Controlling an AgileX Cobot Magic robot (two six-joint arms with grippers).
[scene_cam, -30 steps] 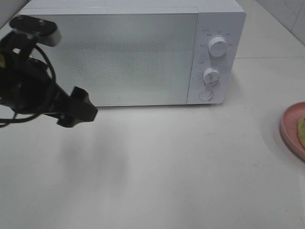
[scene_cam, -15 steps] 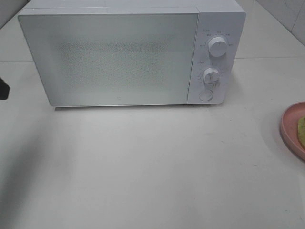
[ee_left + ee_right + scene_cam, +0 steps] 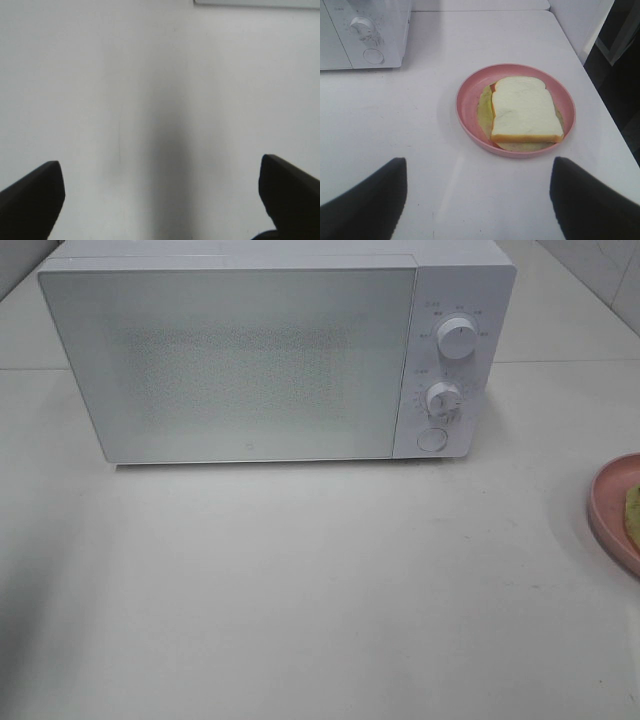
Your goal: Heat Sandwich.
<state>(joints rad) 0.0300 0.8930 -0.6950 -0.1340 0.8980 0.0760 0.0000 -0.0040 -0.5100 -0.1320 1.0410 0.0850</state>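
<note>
A white table carries a white microwave at the far side, door shut, with two knobs and a button on its right panel.

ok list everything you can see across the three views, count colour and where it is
microwave: one, white, door shut, at the back of the table, left of centre in the exterior high view
dials: two, white, one above the other on the microwave's right-hand panel
button: one, white, round, below the dials
plate: one, pink, round, on the table to the right of the microwave, cut by the right edge of the exterior high view
sandwich: one, pale bread with an orange edge, lying flat on the plate
table: one, white, under everything
left gripper: one, black, jaws wide open over bare table, holding nothing
right gripper: one, black, jaws open, short of the plate, holding nothing
</note>
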